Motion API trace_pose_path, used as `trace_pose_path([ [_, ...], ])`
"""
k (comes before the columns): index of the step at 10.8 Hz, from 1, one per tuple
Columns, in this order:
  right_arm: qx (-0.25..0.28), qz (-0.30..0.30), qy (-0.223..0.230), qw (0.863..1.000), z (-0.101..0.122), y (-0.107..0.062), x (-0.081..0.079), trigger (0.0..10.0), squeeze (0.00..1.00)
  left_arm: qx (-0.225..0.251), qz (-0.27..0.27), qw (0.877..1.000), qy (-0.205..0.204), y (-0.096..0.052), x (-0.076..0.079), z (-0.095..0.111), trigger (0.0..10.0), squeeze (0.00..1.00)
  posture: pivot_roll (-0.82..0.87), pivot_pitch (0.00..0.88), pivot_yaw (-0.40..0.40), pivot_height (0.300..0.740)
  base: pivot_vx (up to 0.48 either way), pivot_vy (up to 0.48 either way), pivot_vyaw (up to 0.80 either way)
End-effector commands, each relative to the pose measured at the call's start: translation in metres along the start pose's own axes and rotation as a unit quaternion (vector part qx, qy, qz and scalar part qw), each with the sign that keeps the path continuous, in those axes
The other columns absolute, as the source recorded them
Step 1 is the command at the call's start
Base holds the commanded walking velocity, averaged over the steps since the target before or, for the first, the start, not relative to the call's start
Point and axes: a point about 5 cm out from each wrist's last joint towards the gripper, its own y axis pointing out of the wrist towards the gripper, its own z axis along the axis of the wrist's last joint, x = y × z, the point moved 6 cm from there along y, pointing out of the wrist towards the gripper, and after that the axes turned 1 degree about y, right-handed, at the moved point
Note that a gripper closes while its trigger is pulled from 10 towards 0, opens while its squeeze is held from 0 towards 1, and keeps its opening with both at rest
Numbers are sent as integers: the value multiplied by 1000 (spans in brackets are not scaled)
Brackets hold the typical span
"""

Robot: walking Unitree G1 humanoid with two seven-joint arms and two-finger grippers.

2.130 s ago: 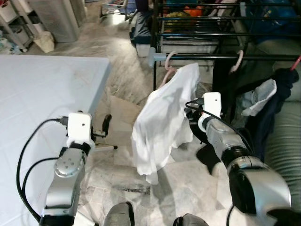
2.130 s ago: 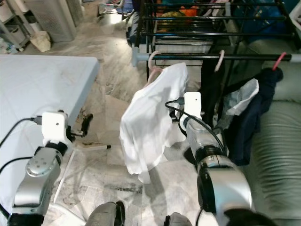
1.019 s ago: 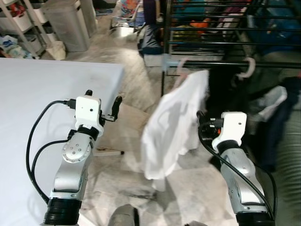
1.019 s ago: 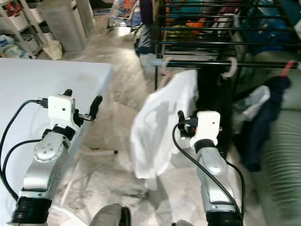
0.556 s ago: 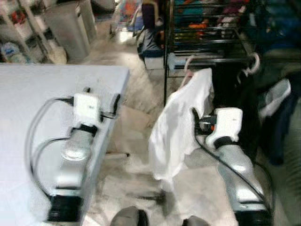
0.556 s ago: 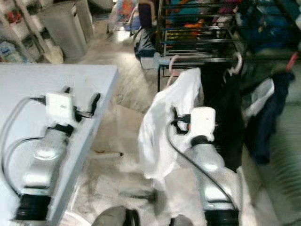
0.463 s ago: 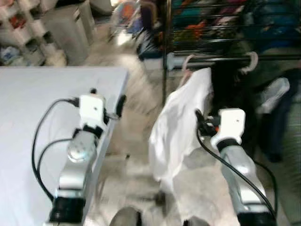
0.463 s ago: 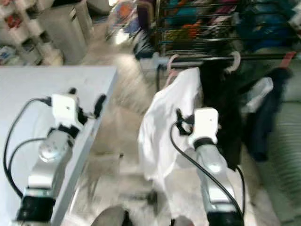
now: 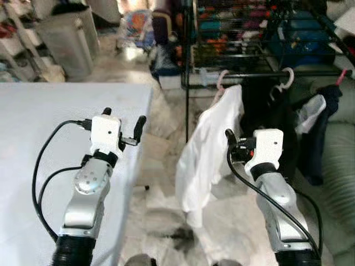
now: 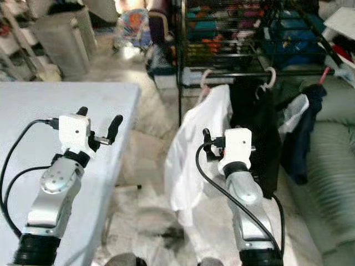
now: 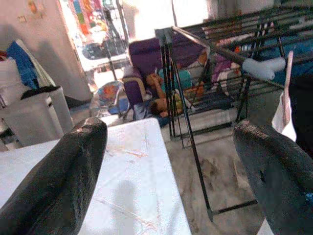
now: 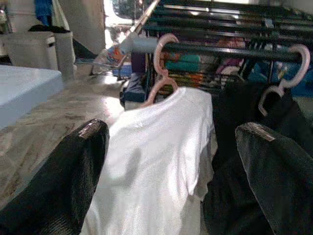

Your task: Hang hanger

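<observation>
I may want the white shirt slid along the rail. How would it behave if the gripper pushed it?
The white shirt would likely give way limply: it hangs in loose folds. Its pink hanger grips the rail by a thin hook only, so it would probably swing before sliding. It may brush the dark garment beside it.

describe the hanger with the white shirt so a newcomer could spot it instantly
Find the black drying rack beyond the white table; its front rail carries the hangers. The pink hanger hooks on nearest the rail's capped end, holding a white shirt. Its neighbour holds a black garment.
</observation>
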Motion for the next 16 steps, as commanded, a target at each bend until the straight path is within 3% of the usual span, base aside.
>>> trace_pose_path([
  [1,10,-6,-4,1000,8,3,4,10000,0,12,-10,1000,1,1,5,7,10000,0,-30,0,62,740,341,0,0],
  [13,28,8,-28,999,19,12,-3,10000,0,15,-14,1000,-10,2,13,5,10000,0,-40,0,52,740,446,0,0],
  [16,27,9,-33,999,19,11,-2,10000,0,5,-6,1000,-25,3,12,1,10000,0,-44,0,50,740,319,358,0],
])
